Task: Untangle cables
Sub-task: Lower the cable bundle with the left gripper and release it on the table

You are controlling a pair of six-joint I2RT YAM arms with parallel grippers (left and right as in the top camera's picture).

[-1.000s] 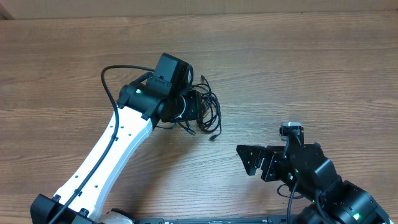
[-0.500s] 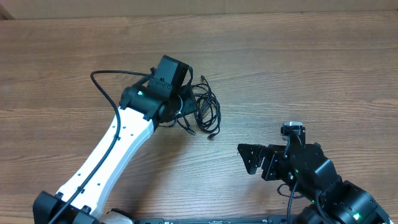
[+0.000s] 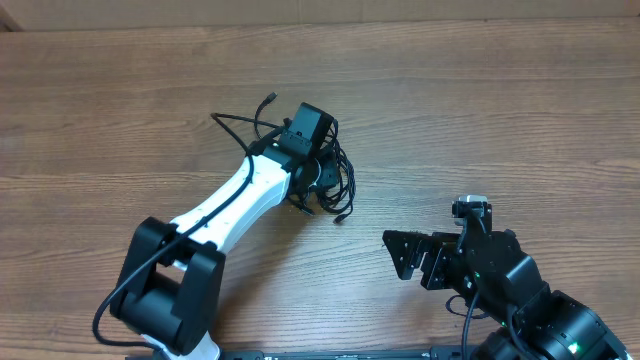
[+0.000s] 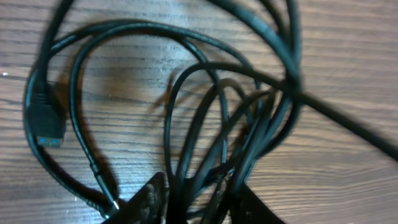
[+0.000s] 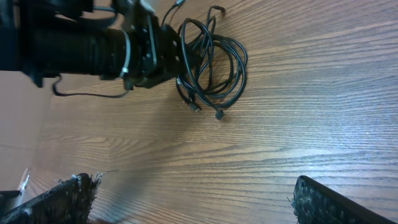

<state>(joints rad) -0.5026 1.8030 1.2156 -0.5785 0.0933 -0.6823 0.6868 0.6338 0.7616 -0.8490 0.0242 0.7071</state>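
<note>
Lying between left end effector (image 4: 198, 202) fingers: tangled cables (image 4: 291, 62)

Matt wood-grain table (image 3: 500, 120); glossy black plastic-sheathed cables (image 3: 341, 175).

**Robotics lab workbench**

A plain wood-grain table (image 3: 480, 110) fills the view from above. A white robot arm (image 3: 235, 200) and a black robot arm (image 3: 490, 270) reach in from its near edge. A tangle of thin black cables (image 3: 346, 178) lies between them, like a test setup.

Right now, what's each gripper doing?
Left gripper: fingers either side of cables; whether it grips them cannot be told.
Right gripper: open, empty.
</note>
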